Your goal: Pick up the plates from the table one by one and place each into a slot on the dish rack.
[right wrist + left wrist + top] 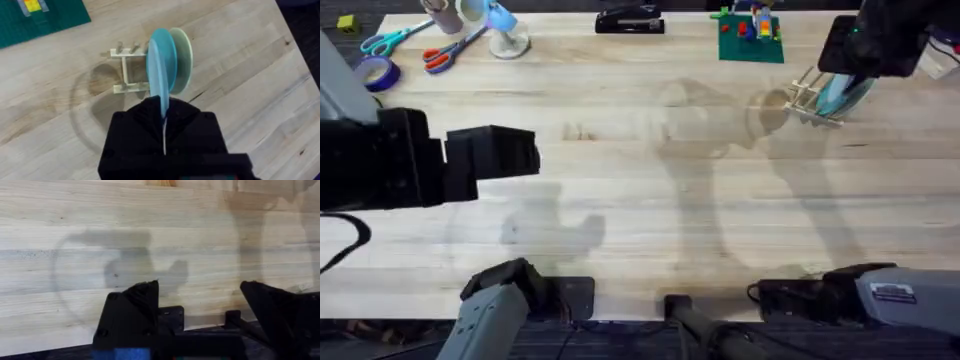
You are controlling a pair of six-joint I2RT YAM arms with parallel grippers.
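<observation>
At the table's far right stands the small wooden dish rack (807, 98) (126, 70). A pale teal plate (184, 59) stands on edge in it. Just in front, the light blue plate (161, 62) (840, 95) is also on edge over the rack, with my right gripper (164, 117) (852, 72) shut on its rim. My left gripper (200, 297) (530, 155) hovers high over the bare table (650, 190) at the left. It is open, its black fingers (134, 307) wide apart with nothing between them.
A green brick baseplate (750, 38) (45, 20) lies just left of the rack. A black stapler (630, 20), two pairs of scissors (448, 52), a purple tape roll (378, 72) and a blue and white object (505, 30) line the far edge.
</observation>
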